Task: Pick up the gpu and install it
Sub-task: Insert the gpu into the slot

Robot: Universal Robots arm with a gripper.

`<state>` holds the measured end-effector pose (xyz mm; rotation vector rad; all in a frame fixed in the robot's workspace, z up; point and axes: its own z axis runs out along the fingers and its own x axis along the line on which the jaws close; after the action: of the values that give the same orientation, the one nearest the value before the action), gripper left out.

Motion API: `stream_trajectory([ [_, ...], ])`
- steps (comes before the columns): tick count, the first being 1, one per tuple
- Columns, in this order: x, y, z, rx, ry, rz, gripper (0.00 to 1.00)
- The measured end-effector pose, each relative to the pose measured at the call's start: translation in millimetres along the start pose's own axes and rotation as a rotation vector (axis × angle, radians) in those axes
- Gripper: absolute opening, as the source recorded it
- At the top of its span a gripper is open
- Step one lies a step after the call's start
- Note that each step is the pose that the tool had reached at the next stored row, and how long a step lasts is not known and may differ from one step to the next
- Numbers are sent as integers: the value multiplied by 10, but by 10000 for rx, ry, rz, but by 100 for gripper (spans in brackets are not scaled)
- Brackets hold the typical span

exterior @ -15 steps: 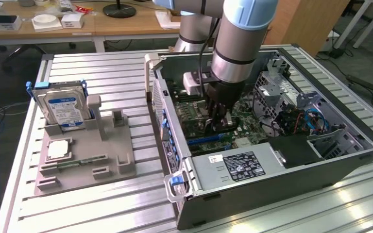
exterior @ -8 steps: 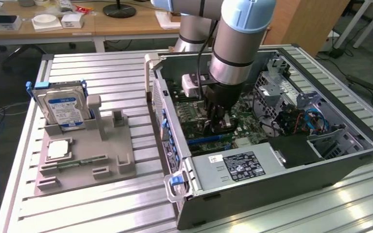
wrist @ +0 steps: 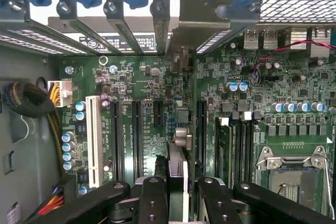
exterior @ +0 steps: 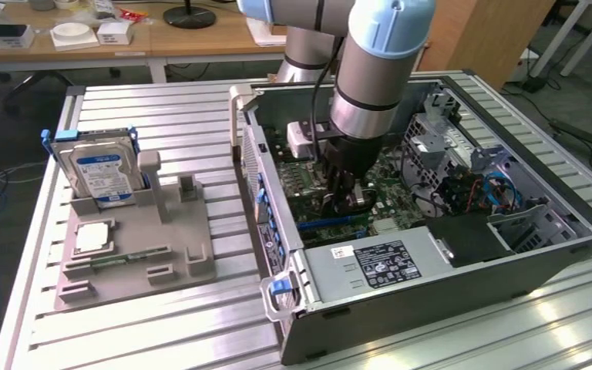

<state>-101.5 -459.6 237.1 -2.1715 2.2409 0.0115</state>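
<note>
One computer case (exterior: 430, 285), open-sided, enclosing the gripper (wrist: 177, 187); one green motherboard (wrist: 131, 77) directly beneath the fingertips. One gpu (wrist: 177, 163), edge-on between the opening fingers, running forward from them over the expansion slots, its silver bracket (wrist: 181, 30) apparently at the case's rear openings. Judged light, stiff, fragile: best held by the bare board faces, clear of the fan, without twisting.

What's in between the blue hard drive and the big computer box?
In the exterior view, two upright posts of the gray stand come between the hard drive and the computer case, then a strip of bare metal table.
</note>
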Motion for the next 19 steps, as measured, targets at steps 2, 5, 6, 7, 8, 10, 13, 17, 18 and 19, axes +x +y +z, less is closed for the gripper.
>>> stream_trajectory([
  [2,1,10,8,0,0,-1,27],
  [5,1,20,19,0,-1,-1,27],
  [6,1,23,21,0,1,-2,27],
  [7,1,26,24,0,0,-1,27],
  [8,1,30,26,0,0,-1,27],
  [10,2,34,29,1,-2,-2,27],
  [13,13,34,35,0,-1,-1,27],
  [17,20,35,41,1,-1,-1,27],
  [18,20,38,43,1,-1,-2,27],
  [19,20,43,45,1,-1,-1,27],
])
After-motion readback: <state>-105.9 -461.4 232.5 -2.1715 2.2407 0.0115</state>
